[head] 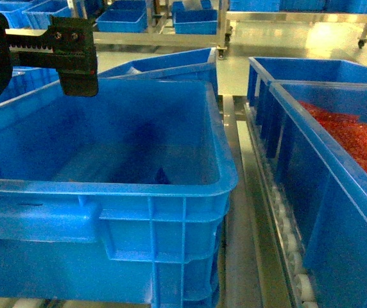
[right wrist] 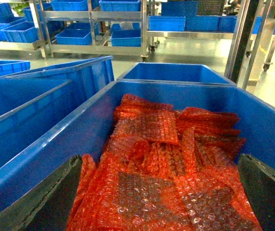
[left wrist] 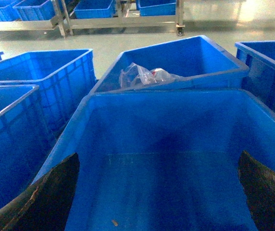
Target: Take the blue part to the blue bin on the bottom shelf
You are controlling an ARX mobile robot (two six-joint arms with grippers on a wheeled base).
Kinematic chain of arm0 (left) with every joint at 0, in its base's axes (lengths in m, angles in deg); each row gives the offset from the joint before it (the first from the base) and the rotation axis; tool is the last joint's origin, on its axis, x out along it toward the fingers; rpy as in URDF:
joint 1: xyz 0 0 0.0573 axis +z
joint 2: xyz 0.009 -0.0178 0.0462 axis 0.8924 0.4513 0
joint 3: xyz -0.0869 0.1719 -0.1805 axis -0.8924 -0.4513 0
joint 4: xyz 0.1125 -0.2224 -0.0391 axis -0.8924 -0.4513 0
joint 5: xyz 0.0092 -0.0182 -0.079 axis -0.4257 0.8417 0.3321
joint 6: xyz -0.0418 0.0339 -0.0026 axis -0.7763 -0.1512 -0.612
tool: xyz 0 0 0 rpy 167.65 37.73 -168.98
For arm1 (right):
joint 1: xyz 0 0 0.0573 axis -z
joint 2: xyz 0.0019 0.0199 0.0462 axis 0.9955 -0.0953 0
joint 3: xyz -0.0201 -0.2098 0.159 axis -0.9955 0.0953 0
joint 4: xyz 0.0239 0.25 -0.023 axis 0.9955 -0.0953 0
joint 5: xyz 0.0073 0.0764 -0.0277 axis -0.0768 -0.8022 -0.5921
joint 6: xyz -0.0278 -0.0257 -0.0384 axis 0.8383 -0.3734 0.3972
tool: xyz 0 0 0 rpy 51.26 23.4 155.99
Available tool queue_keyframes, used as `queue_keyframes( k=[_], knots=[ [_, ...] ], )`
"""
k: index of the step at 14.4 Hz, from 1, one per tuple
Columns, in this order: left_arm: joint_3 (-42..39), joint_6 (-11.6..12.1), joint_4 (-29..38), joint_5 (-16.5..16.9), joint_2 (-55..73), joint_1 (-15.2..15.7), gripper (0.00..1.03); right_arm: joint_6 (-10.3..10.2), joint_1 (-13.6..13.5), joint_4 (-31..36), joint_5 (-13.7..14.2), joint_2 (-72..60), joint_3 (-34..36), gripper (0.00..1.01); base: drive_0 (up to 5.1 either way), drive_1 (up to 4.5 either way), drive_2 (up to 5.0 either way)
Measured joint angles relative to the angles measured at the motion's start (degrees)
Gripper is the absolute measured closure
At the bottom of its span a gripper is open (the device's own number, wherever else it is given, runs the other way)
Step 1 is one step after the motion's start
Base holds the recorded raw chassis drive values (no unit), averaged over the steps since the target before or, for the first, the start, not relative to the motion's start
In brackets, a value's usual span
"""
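The blue bin (head: 106, 186) fills the left and middle of the head view, standing on the bottom shelf (head: 290, 240) of roller rails. A small dark blue shape (head: 162, 175), seemingly the blue part, lies on the bin floor against the near wall, partly hidden by the rim. My left gripper (head: 74, 58) hangs above the bin's left side. In the left wrist view the left gripper (left wrist: 159, 156) is open over the bin floor (left wrist: 166, 187), nothing between its fingers. My right gripper (right wrist: 160, 158) is open above red bubble wrap (right wrist: 161, 178).
A blue crate (head: 337, 186) holding the red wrap stands to the right of the bin, across a steel rail (head: 235, 160). Behind the bin a tilted blue crate (left wrist: 185, 62) holds a clear plastic bag (left wrist: 142, 75). More blue crates (left wrist: 36, 82) stand to the left, and racks with trays (head: 193, 22) beyond.
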Motion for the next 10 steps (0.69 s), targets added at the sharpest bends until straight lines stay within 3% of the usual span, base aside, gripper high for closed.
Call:
queue_keyframes(
  k=[10],
  knots=[
    [-1.9, -1.1, -2.6, -0.3, -5.6, 1.0, 0.05, 0.0, 0.0, 0.0, 0.0, 0.0, 0.0, 0.03, 0.0, 0.00, 0.0]
  ],
)
